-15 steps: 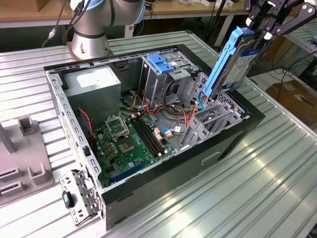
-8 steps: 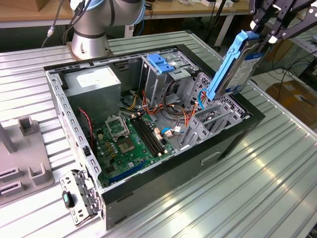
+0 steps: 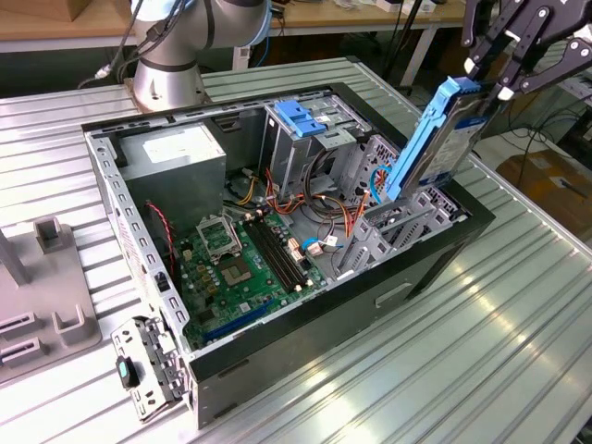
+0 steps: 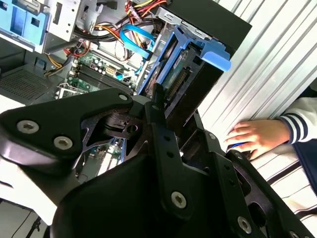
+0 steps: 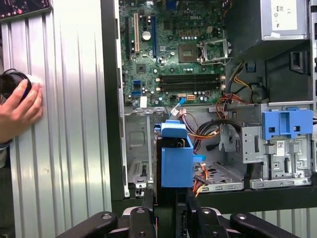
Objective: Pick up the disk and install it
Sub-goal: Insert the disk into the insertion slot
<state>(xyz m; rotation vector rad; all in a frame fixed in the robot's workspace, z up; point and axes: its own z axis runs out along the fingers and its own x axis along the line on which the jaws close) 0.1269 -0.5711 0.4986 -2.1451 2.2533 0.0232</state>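
Gripping the disk [image 3: 442,139] by its upper end, the gripper [image 3: 488,81] has its black fingers closed on the disk's flat faces. The disk hangs steeply tilted over the end of the open computer case [image 3: 435,254] that lies at the exterior view's right. Its lower end reaches down to the metal drive bay [image 3: 398,227] there; whether it touches the bay I cannot tell. In the first wrist view the disk shows edge-on, its blue plastic [image 5: 176,158] in front of the bay.

Inside the case there is one green motherboard [image 3: 236,273], one grey power-supply box [image 3: 176,153] with a white sticker, and one tall metal cage carrying a light-blue latch [image 3: 301,118]. Orange, red and yellow wires [image 3: 319,217] run between them, and one flat blue cable [image 4: 136,37] loops near the bay.

The case lies on its side on a ribbed, silvery metal table [image 3: 481,351]. On the same table stand the arm's single grey base [image 3: 166,69], behind the case, and one grey fixture [image 3: 51,296] at the exterior view's left. One person's hand [image 5: 20,106] rests on the table beside the case, on a small round black object [image 5: 11,83]; a striped sleeve [image 4: 297,116] covers the wrist.

Beyond the table runs a wooden workbench [image 3: 55,28] with cables hanging below it, and one cardboard box [image 3: 555,180] sits on the floor at the exterior view's right.
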